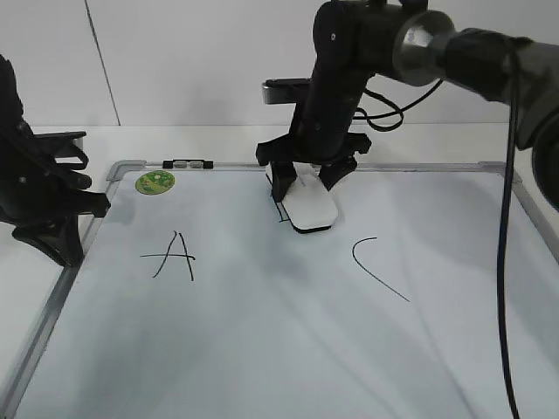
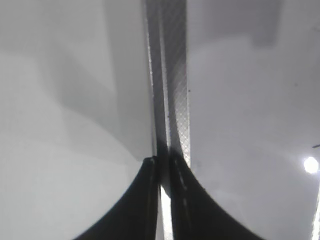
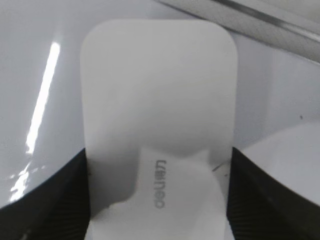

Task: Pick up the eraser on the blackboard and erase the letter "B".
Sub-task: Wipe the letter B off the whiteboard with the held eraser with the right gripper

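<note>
Two letters visible, exterior view: "A" (image 1: 173, 256) and a "C"-like curve (image 1: 377, 266) are on the blackboard (image 1: 262, 349); between them, only a small black stroke of the "B" (image 1: 281, 212) shows, at the left edge of the eraser (image 1: 312, 208).
Eraser, exterior view: it lies flat on the board near the top frame, and the right gripper (image 1: 307, 183) stands over it with one finger on each side.
Left gripper, exterior view: left gripper (image 1: 52, 205) waits at the left frame, far from the eraser.
Left wrist view: the fingers (image 2: 150, 200) are pressed together and hold nothing; the frame strip (image 2: 172, 100) runs under them.
Right wrist view: the right gripper pinches the eraser by its two long sides; the white top fills the picture.
Progress: picking seems done, and the eraser sits on the "B" place. I judge most of the letter is gone or hidden; the remaining stroke must be wiped.
</note>
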